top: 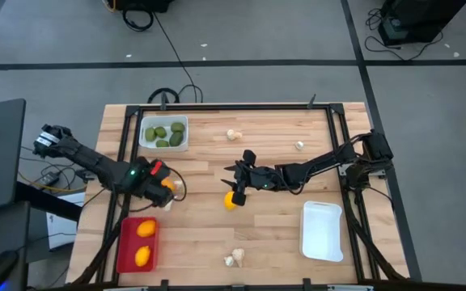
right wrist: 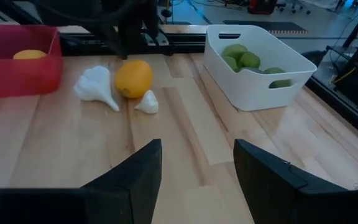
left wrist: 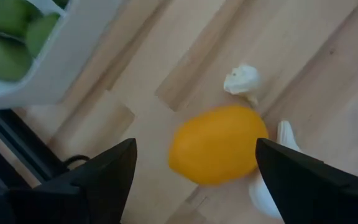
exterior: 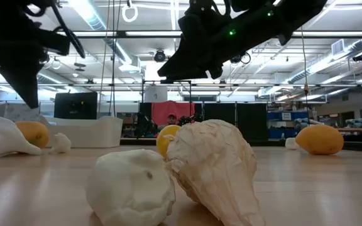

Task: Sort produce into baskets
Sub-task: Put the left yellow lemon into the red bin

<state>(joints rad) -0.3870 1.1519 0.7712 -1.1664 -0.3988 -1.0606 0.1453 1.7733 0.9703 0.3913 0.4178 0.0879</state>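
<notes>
Two jaws of left gripper (left wrist: 194,171) spread wide around orange fruit (left wrist: 217,143) near red tray (top: 137,243); garlic pieces (left wrist: 242,79) touching it could get pinched too; right gripper (top: 239,179) parted, empty, mid-table.

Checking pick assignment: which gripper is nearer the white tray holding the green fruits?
Left. The left gripper hangs just short of the white tray, over a yellow fruit. The right gripper sits farther off, mid-table.

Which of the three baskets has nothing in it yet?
The white basket near the right arm's side is bare. The other white one holds green fruits, and the red one holds two yellow-orange fruits.
</notes>
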